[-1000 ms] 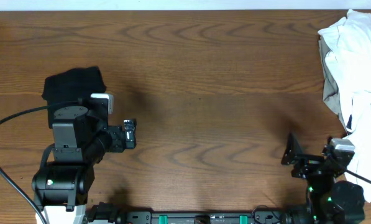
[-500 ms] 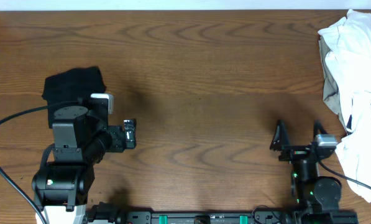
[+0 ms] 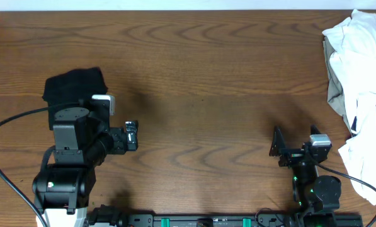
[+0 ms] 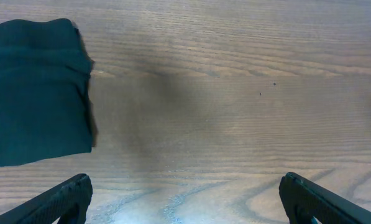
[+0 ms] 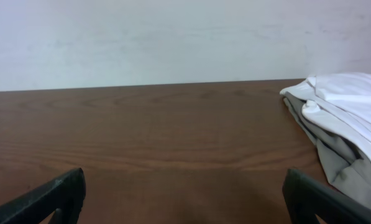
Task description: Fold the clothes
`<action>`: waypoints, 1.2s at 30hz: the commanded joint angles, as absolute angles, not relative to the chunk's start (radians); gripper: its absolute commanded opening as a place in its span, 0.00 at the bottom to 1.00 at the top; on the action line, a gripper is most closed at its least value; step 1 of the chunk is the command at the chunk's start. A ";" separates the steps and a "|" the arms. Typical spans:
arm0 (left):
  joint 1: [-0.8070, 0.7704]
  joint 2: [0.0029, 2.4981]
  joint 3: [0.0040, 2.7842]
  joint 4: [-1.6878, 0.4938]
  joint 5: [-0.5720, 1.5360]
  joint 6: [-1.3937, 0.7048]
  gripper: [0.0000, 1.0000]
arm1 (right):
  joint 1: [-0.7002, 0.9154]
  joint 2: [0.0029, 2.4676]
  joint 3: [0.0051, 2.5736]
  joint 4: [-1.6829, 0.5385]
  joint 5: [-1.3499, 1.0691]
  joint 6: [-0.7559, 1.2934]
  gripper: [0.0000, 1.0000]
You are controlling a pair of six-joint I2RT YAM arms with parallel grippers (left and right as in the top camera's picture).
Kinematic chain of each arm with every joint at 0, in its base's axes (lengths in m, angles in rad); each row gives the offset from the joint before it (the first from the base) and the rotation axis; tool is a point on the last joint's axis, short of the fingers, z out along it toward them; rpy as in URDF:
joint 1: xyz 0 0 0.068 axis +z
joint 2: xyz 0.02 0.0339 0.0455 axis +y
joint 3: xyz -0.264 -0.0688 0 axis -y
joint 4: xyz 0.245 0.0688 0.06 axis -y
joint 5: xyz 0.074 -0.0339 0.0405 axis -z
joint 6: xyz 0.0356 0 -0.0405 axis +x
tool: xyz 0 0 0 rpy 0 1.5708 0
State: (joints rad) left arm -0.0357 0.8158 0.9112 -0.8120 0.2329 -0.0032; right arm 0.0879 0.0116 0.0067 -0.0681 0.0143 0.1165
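Left jaws: the left gripper (image 4: 184, 186) is spread wide with nothing in it; only bare wood shows between its two fingers

Right jaws: the right gripper (image 5: 184, 183) is also parted wide and empty, looking level across the table (image 3: 206, 75) towards the far wall

Left arm's place: high over the wood, about midway between the front and back edges, just beside the black garment (image 3: 74, 85); being empty and apart from the cloth, it appears to have no work there now

Black garment: a compact dark rectangle with squared edges at the left of the table, lying flat, so I judge it already folded and set aside where it leaves the middle free

Right arm's place: at the front right, near the white clothes pile (image 3: 358, 75) but not touching it; the open jaws suggest it is readying to reach for a piece

White clothes pile: crumpled and heaped at the right edge, with a grey garment (image 5: 340, 162) under the white layers; none of it is folded

Middle of the table: bare wood between the two arms, probably the working space for spreading the next item

Step in hand: likely fetching the next garment from the pile

Risk: the layers overlap, so one pinch may drag more than one piece
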 commanded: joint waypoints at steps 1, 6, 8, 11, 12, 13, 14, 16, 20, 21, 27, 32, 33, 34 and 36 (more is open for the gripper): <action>-0.039 0.815 0.912 -0.815 0.235 -0.009 0.98 | 0.069 0.005 0.006 -0.073 0.003 0.096 0.99; -0.039 0.815 0.912 -0.815 0.235 -0.009 0.98 | 0.069 0.005 0.006 -0.073 0.003 0.096 0.99; -0.039 0.815 0.912 -0.815 0.235 -0.009 0.98 | 0.069 0.005 0.006 -0.073 0.003 0.096 0.99; -0.039 0.815 0.912 -0.815 0.235 -0.009 0.98 | 0.070 0.005 0.006 -0.073 0.003 0.096 0.99; -0.039 0.815 0.912 -0.815 0.235 -0.009 0.98 | 0.070 0.005 0.006 -0.073 0.003 0.096 0.99; -0.039 0.815 0.912 -0.815 0.235 -0.009 0.98 | 0.070 0.005 0.006 -0.073 0.003 0.096 0.99; -0.039 0.815 0.912 -0.815 0.235 -0.009 0.98 | 0.070 0.005 0.006 -0.073 0.003 0.096 0.99; -0.039 0.815 0.912 -0.815 0.235 -0.009 0.98 | 0.070 0.005 0.006 -0.073 0.003 0.096 0.99; -0.039 0.815 0.912 -0.815 0.235 -0.009 0.98 | 0.073 0.005 0.006 -0.073 0.003 0.096 0.99; -0.039 0.815 0.912 -0.815 0.235 -0.009 0.98 | 0.075 0.005 0.006 -0.073 0.003 0.096 0.99; -0.039 0.815 0.912 -0.815 0.235 -0.009 0.98 | 0.077 0.005 0.006 -0.073 0.003 0.096 0.99; -0.039 0.815 0.912 -0.815 0.235 -0.009 0.98 | 0.077 0.005 0.006 -0.073 0.003 0.096 0.99; -0.039 0.813 0.912 -0.815 0.235 -0.009 0.98 | 0.077 0.005 0.006 -0.074 0.003 0.096 0.99; -0.039 0.810 0.912 -0.815 0.235 -0.009 0.98 | 0.077 0.005 0.006 -0.074 0.003 0.096 0.99; -0.039 0.802 0.912 -0.815 0.235 -0.009 0.98 | 0.077 0.005 0.006 -0.074 0.003 0.096 0.99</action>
State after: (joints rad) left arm -0.0357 0.8150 0.9108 -0.8120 0.2329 -0.0032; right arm 0.0879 0.0120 0.0067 -0.0681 0.0139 0.1120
